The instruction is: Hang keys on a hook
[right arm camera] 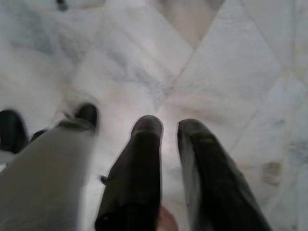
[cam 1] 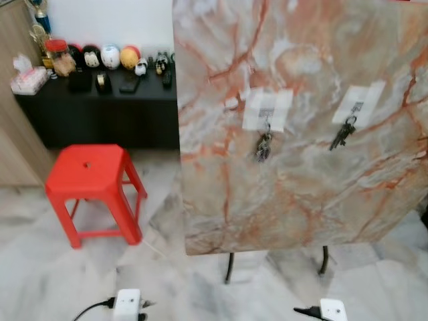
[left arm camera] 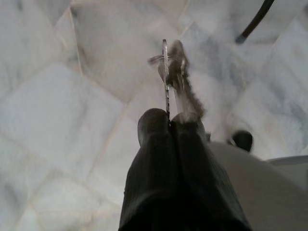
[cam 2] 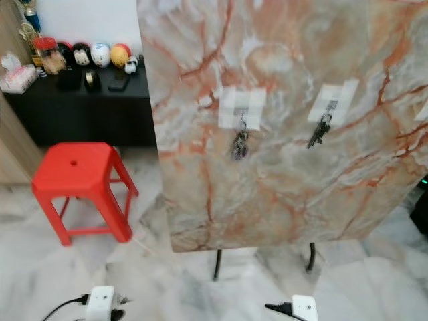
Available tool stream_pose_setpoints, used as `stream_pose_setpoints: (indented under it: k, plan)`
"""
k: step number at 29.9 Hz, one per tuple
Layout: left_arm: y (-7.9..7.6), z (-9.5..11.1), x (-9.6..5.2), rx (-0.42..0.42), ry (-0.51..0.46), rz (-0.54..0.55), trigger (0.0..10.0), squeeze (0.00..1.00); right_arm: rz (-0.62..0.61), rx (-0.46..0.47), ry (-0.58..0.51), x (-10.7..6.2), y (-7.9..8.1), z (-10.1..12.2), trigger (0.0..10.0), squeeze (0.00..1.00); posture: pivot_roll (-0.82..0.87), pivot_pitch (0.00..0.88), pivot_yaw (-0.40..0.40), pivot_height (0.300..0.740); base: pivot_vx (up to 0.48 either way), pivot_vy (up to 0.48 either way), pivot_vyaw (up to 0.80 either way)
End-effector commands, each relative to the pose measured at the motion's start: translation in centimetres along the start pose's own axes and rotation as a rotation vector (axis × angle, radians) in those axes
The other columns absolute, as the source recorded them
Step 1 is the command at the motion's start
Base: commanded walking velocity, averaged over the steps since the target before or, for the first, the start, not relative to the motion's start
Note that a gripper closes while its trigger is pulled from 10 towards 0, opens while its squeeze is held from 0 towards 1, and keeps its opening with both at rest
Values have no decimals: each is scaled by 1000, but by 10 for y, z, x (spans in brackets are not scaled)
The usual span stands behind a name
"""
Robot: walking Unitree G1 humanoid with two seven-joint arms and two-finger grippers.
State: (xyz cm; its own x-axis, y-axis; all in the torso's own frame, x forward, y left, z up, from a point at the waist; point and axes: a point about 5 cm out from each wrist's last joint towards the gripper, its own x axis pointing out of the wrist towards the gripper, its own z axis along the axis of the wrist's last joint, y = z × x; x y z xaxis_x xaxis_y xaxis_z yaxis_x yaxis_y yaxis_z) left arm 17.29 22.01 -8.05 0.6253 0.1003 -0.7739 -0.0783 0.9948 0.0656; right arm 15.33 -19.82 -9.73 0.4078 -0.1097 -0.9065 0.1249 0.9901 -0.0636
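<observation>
An upright marble-patterned board [cam 1: 301,167] stands ahead of me. Three white taped patches are on it. A dark bunch of keys [cam 1: 265,146] hangs from the left hook [cam 1: 267,120], and another bunch [cam 1: 343,134] hangs from the middle patch's hook [cam 1: 352,115]. In the left wrist view my left gripper [left arm camera: 168,120] is shut on a blurred set of keys [left arm camera: 169,67] that sticks out past its fingertips above the marble floor. My right gripper [right arm camera: 169,127] hangs over the floor, open by a narrow gap and holding nothing.
A red plastic stool [cam 1: 93,184] stands left of the board. Behind it is a low black cabinet [cam 1: 100,114] with small ornaments on top. The board rests on thin black legs [cam 1: 229,267]. Two white boxes with black cables [cam 1: 127,304] sit at the view's bottom edge.
</observation>
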Motion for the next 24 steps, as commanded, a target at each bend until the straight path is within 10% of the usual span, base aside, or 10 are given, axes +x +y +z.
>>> stream_pose_setpoints:
  k: [1, 24]
  plan:
    - [-6, 0, 1, 1, -5, -18, 10000, 0, -19, -6, -1, 0, -8, 0, 10000, 0, 111, 70, -78, 740, 0, -461, 0]
    - [-13, 0, 1, 10, -14, -38, 10000, 0, -36, -28, 14, -1, -13, -9, 10000, 0, 117, 21, -78, 740, 0, -460, 0]
